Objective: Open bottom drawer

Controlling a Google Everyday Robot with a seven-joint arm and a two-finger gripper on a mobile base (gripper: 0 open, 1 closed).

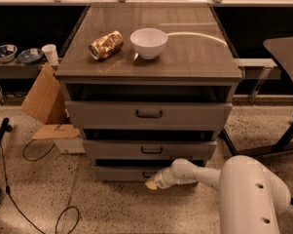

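Observation:
The bottom drawer (121,172) is the lowest and shortest grey front of the cabinet, with a dark gap above it and a small dark handle (148,174) partly hidden by my arm. My gripper (151,184) is the pale tip at the end of the white arm, low in front of the bottom drawer, just below and in front of its handle. The middle drawer (151,150) and the top drawer (149,114) sit above, each with a dark bar handle.
On the cabinet top stand a crushed gold can (106,45) and a white bowl (148,43). Cardboard (43,97) leans at the cabinet's left. Black cables (34,152) lie on the speckled floor. A dark table leg (287,136) stands at the right.

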